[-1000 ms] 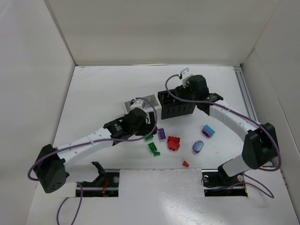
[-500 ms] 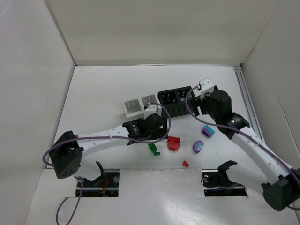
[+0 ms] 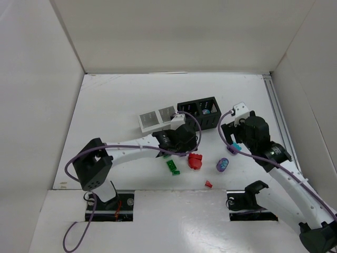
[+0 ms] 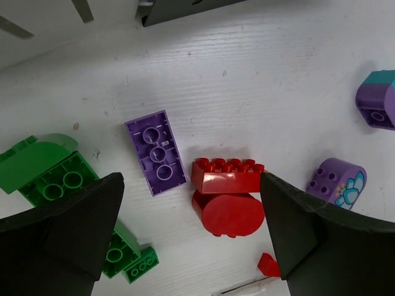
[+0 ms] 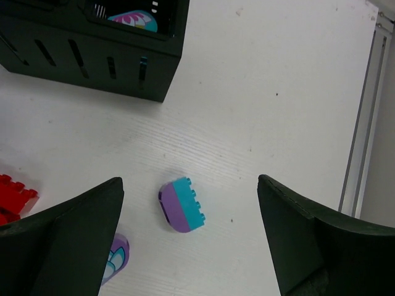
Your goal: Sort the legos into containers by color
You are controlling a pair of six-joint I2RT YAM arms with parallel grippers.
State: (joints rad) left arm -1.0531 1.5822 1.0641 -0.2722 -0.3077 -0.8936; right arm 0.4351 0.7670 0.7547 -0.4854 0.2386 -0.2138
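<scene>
Loose legos lie on the table. My left gripper (image 4: 192, 231) hangs open above a purple flat brick, with a red brick (image 4: 228, 176) stacked on a red rounded piece to the right and green bricks (image 4: 43, 172) to the left. Nothing is between its fingers. My right gripper (image 5: 191, 243) is open over a purple-and-teal brick (image 5: 181, 205), apart from it. The black container (image 3: 199, 112) holds a purple-teal piece (image 5: 133, 18). The white container (image 3: 157, 119) stands to its left. From above, the left gripper (image 3: 183, 143) and the right gripper (image 3: 235, 138) flank the red brick (image 3: 195, 161).
A purple oval brick with a flower print (image 3: 222, 165) lies right of the red brick, with a small red piece (image 3: 208, 184) nearer the front and green bricks (image 3: 172, 167) to the left. White walls enclose the table; a rail (image 5: 361, 123) runs along the right edge.
My right gripper pulled back from over the black container to the purple-and-teal brick and opened wider. My left arm swung right, from the green bricks to the purple flat brick.
</scene>
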